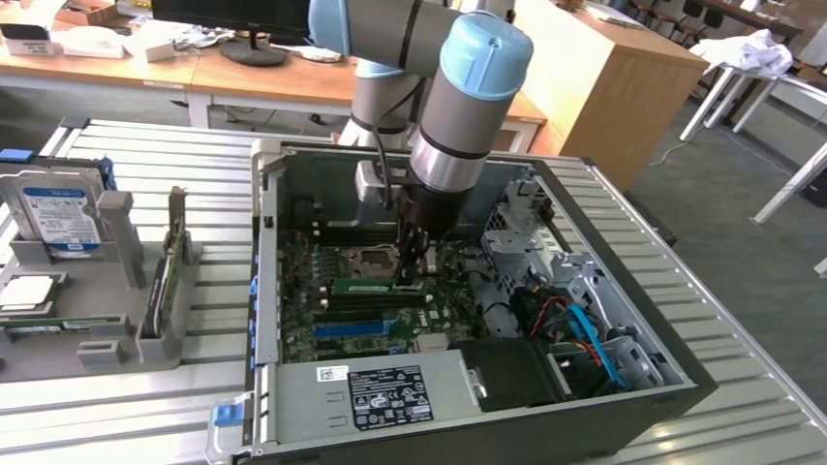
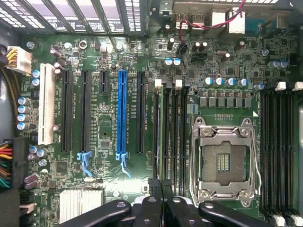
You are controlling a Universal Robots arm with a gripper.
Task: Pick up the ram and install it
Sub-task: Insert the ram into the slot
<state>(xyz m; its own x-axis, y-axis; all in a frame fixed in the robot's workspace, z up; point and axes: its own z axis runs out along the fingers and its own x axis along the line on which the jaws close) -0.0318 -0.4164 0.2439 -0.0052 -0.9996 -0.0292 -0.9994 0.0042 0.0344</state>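
The ram [image 1: 370, 286] is a thin green stick standing edge-up in a black memory slot on the motherboard [image 1: 339, 341], just beside the CPU socket [image 1: 376, 260]. In the wrist view the ram [image 2: 161, 127] runs as a narrow line between the black slots, ending under my fingertips. My gripper [image 1: 410, 278] reaches straight down into the open computer case, right over the end of the stick nearer the exterior view's right. Its two black fingers [image 2: 154, 203] are pressed together, and my gripper [image 2: 161, 189] is shut. Whether the tips touch the stick I cannot tell.
The long blue slot [image 2: 122, 113] lies a few slots away from the ram. A grey power supply [image 1: 375, 392] fills the case's near side, with cables and a drive cage [image 1: 582, 320] toward the exterior view's right. Outside the case, a grey holder [image 1: 91, 339] carries a blue-labelled hard drive [image 1: 58, 218].
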